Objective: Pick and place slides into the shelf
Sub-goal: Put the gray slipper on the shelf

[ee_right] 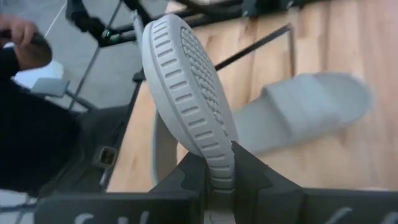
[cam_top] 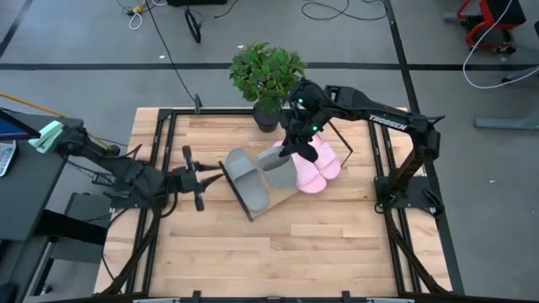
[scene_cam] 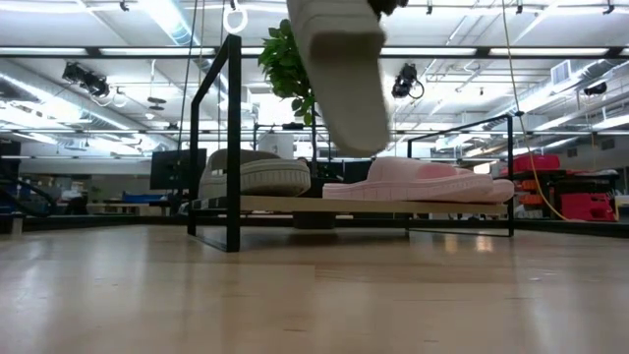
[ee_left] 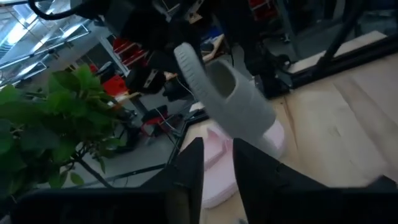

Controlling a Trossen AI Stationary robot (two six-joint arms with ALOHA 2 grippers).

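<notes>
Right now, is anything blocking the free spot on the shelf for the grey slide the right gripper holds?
Nothing visible. The right gripper holds the grey slide over the shelf; the other grey slide and pink pair flank the gap.

The only readable writing is white lettering along the dark upper link of the right arm in the high view; it looks like the maker's name, beginning "TROSSEN", though the letters are small and the ending cannot be made out. Nothing else carries legible text: no print can be read on the sandals, the shelf or the table frame. In the low view, the room behind shows no sign or label that can be read. In the right wrist view pale marks sit at the bottom edge on the gripper body, too cut off to read.
</notes>
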